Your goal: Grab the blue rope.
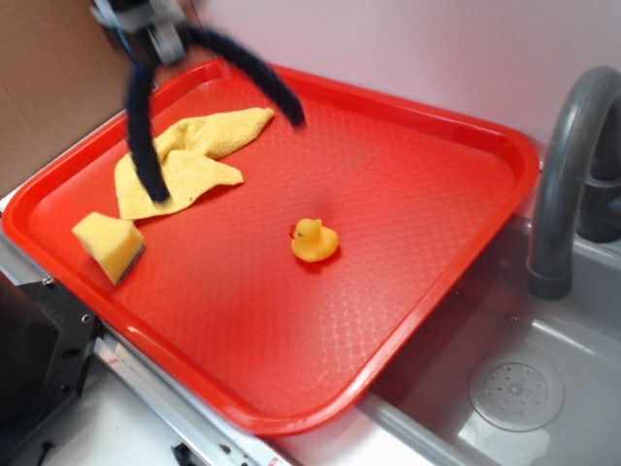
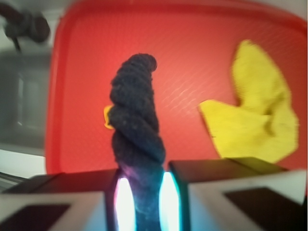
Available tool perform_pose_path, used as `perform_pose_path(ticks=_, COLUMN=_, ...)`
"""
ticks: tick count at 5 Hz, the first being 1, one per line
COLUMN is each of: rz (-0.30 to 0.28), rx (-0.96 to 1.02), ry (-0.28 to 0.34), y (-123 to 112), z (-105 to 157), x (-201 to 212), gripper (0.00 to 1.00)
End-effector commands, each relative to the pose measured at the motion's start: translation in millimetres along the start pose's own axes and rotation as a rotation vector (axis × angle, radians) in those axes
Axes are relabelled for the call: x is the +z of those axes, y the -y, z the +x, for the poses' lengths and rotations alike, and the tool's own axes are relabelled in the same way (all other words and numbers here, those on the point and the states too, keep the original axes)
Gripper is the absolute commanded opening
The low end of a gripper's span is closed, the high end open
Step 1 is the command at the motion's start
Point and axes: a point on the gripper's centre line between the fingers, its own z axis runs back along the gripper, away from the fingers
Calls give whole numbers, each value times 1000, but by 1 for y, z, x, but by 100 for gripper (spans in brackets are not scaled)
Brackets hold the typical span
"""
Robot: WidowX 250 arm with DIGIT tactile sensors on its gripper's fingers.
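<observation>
Dangling above red tray [image 1: 427, 320], thick navy twisted blue rope [image 2: 136, 130] w/ jaws pinching its middle.

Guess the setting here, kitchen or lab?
Likely a toy kitchen sink setup: grey faucet, sink with drain, and a red tray holding sponge and duck.

The blue rope [image 1: 144, 126] is thick, dark navy and twisted, and it's hanging in the air, pinched at its middle. Both ends droop down, one dangling over the yellow cloth [image 1: 189, 160], the other over the red tray [image 1: 408, 184].
</observation>
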Motion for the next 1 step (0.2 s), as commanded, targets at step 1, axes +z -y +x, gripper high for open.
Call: perform_pose_path(ticks=1, rz=47, rx=-91, ry=74, y=-10, z=-8, x=51, gripper=0)
